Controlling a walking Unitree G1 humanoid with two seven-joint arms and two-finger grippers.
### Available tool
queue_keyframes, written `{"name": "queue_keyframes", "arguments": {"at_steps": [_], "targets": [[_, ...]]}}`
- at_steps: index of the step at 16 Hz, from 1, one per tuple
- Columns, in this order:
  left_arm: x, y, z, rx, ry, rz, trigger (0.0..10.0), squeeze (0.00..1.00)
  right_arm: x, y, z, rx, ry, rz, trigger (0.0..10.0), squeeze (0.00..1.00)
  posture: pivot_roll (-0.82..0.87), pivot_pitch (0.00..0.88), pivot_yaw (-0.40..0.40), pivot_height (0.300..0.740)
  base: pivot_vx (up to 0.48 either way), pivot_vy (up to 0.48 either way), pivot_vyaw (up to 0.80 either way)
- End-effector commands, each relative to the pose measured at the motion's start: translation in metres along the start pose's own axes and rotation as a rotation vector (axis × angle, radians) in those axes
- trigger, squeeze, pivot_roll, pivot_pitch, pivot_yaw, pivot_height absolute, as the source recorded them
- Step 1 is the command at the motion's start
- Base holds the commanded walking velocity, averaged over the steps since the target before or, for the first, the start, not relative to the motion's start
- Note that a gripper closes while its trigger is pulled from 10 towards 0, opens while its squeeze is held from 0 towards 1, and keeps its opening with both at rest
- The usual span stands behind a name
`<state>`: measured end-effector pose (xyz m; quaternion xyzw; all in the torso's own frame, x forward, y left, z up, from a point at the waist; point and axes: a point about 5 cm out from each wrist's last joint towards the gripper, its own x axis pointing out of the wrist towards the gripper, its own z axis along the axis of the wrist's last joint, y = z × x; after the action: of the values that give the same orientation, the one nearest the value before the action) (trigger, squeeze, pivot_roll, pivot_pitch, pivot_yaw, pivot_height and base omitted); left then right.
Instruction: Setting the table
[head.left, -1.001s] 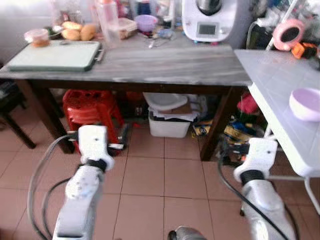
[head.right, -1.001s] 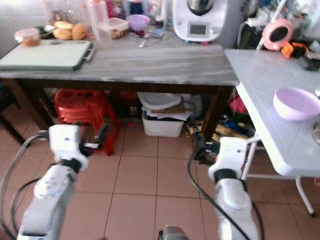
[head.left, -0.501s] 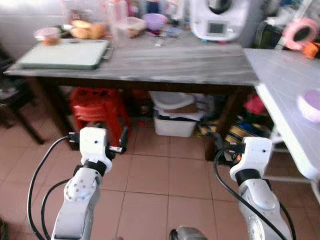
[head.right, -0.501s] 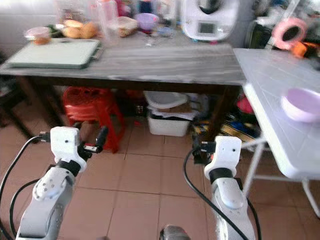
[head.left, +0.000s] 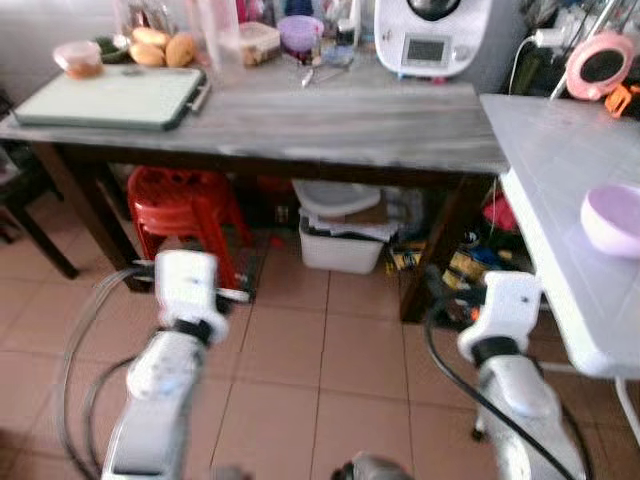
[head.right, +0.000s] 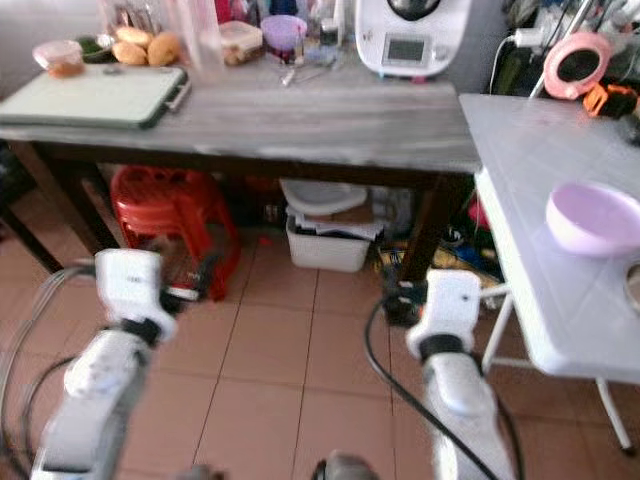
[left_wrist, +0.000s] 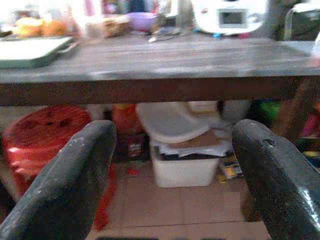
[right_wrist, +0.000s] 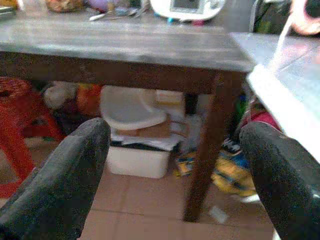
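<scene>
Robot faces the tables with both claws empty; nothing yet taken up.

The left gripper (left_wrist: 170, 170) and right gripper (right_wrist: 175, 170) are held at about table-top height over the tiled floor in the lower half of the head views, fingers spread wide apart, clamped on nothing. The likely item for setting, a pale lilac plastic-looking bowl (head.left: 612, 219), sits at the right edge of the frame on the white tiled-top table (head.left: 560, 170), well apart from either gripper. Judged light, rigid and smooth, so liable to slip; best taken by pinching the rim wall. The grey wood-grain table (head.left: 330, 115) with a white kitchen appliance (head.left: 428, 35) fills the upper frame.
</scene>
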<state>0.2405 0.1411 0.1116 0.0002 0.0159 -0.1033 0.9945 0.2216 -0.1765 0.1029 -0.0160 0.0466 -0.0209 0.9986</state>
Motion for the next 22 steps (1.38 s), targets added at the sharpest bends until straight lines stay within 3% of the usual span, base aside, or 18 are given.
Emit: {"name": "queue_keyframes", "arguments": {"at_steps": [1, 14, 16, 17, 22], "targets": [[-0.001, 0.005, 0.004, 0.013, -0.013, 0.009, 10.0, 0.0, -0.001, 0.0, 0.005, 0.005, -0.026, -0.003, 10.0, 0.0, 0.01, 0.003, 0.002, 0.74, 0.0, -0.446, 0.0], [-0.004, 0.007, 0.002, 0.056, -0.024, 0.041, 10.0, 0.0, 0.004, 0.002, 0.005, 0.011, -0.039, -0.002, 10.0, 0.0, 0.02, 0.0, 0.01, 0.74, 0.0, -0.433, -0.18], [-0.003, 0.009, 0.004, 0.044, -0.026, 0.071, 10.0, 0.0, 0.007, 0.003, 0.007, 0.012, -0.051, 0.001, 10.0, 0.0, 0.02, 0.0, 0.012, 0.74, 0.0, 0.0, 0.0], [-0.004, 0.015, 0.003, -0.003, 0.003, 0.07, 10.0, 0.0, 0.012, 0.004, 0.01, 0.009, -0.072, 0.006, 10.0, 0.0, 0.03, 0.0, 0.018, 0.74, 0.0, 0.0, 0.0], [-0.007, 0.02, -0.01, -0.003, 0.001, 0.104, 10.0, 0.0, 0.014, 0.011, 0.013, -0.029, -0.107, 0.036, 10.0, 0.0, 0.02, 0.0, 0.007, 0.74, 0.0, 0.0, 0.0]]}}
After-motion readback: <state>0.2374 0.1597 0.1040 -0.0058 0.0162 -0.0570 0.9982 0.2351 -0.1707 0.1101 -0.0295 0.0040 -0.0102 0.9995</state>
